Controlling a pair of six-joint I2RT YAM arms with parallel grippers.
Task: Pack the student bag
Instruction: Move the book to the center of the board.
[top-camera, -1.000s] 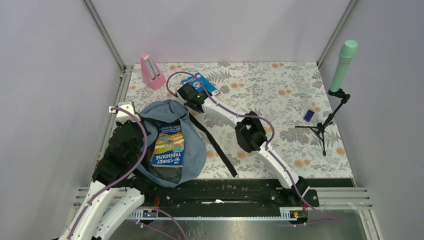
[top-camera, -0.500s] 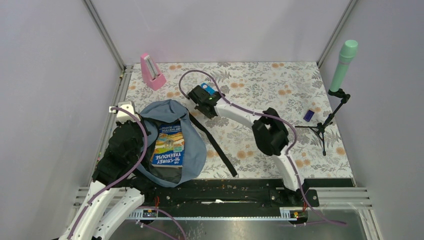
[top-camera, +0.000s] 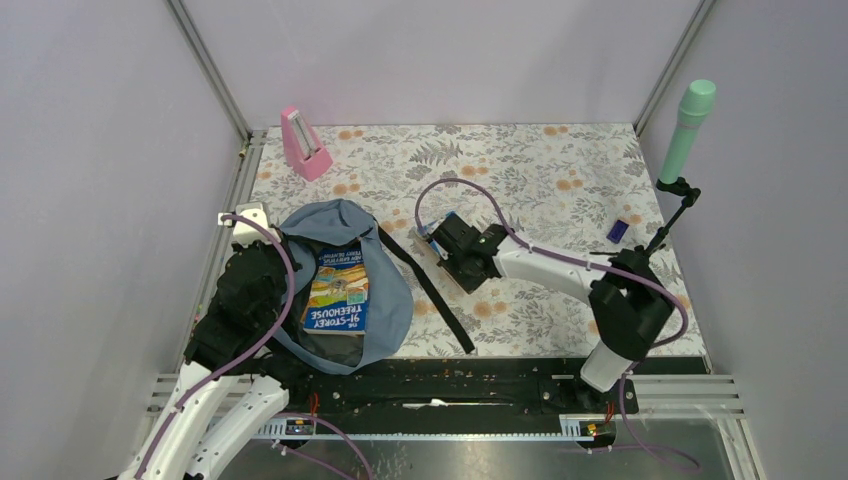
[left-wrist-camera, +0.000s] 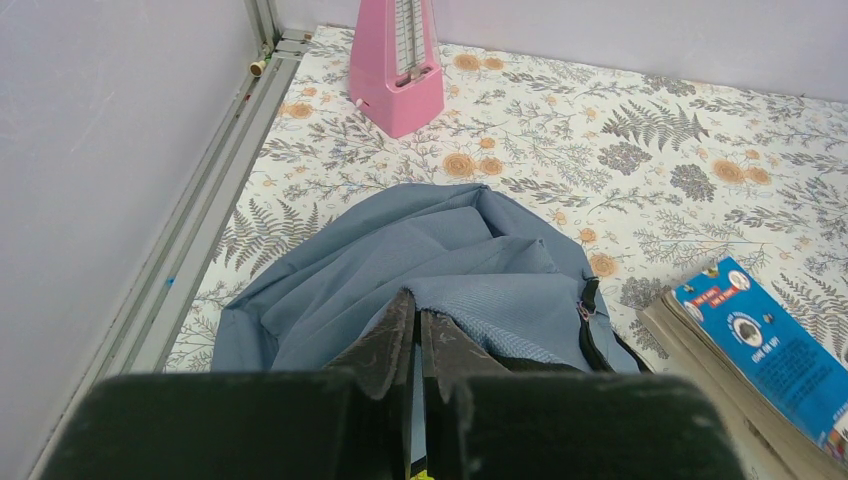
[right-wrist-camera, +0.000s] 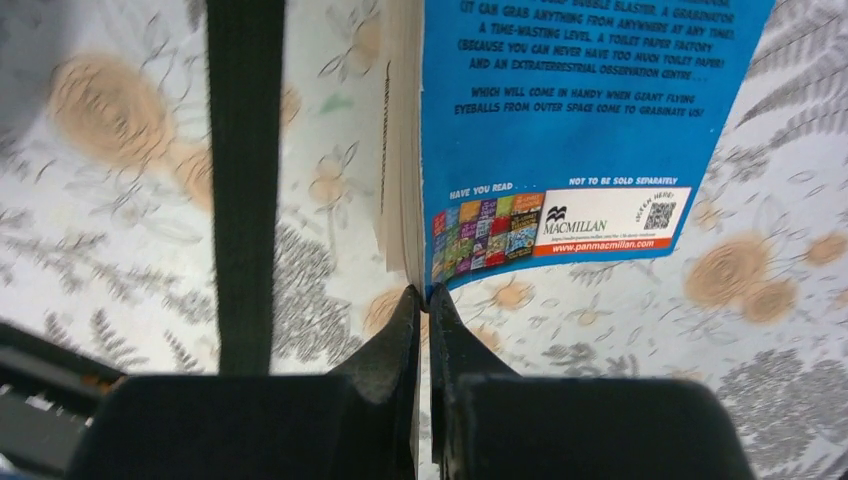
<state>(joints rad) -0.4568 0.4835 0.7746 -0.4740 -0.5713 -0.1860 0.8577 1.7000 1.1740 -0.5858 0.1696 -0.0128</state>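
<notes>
Both pincers clamped
At 10 o'clock the left gripper (left-wrist-camera: 415, 300) pinches the rim of the student bag (left-wrist-camera: 400, 240); at its 3 o'clock the right gripper (right-wrist-camera: 421, 293) pinches a corner of a blue paperback (right-wrist-camera: 560, 120).

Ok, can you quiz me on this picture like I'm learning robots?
1. True or false: the right tool is shut on the blue book.
2. The metronome in the far corner is: A green, B pink, C black?
3. What does the left tool pinch?
Key: 1 true; 2 B; 3 the student bag.
</notes>
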